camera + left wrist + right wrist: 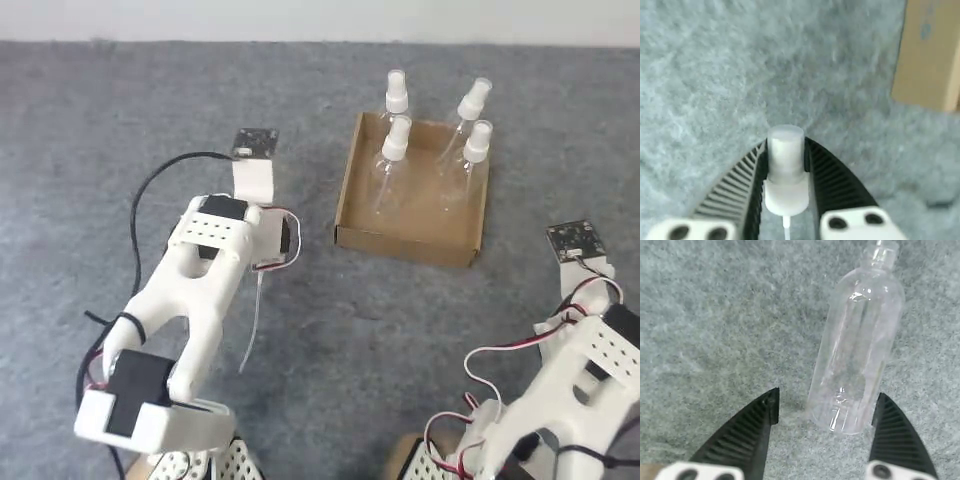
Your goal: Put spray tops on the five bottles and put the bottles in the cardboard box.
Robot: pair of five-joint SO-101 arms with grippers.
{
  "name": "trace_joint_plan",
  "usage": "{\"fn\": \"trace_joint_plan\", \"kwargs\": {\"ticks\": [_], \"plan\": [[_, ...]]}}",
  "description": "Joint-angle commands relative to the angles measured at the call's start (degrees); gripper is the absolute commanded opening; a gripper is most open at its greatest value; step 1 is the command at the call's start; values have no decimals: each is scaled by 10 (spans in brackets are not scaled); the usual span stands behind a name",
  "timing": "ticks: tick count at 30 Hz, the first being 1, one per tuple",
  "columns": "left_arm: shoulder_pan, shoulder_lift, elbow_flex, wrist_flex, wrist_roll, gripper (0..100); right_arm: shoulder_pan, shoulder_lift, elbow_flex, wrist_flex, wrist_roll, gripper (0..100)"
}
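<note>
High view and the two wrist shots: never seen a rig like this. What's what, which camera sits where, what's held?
Two small white robot arms work side by side on a grey carpet. The high view comes from a fixed camera looking down over both. Each wrist view comes from a camera on one arm, looking along its black fingers. The left gripper is shut on a white spray top, and a thin tube trails from the top. The right gripper is open around the base of a clear bottle that lies on the carpet with its neck bare. Farther back, a cardboard box holds four standing bottles, already fitted with spray tops.
</note>
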Motion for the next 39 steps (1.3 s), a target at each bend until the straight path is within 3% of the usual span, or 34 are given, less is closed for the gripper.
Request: {"fn": "trace_joint_plan", "kwargs": {"ticks": [1,7,30,39], "plan": [[-14,-6,7,-42,-2,12,-1,-21,-2,0,7,254],[-13,-11,73,-96,-2,12,-5,-22,-2,-2,4,256],[-16,-6,74,-103,-4,12,-2,-22,16,6,9,256],[-14,-5,89,-132,-4,12,-4,-22,-73,127,44,256]]}}
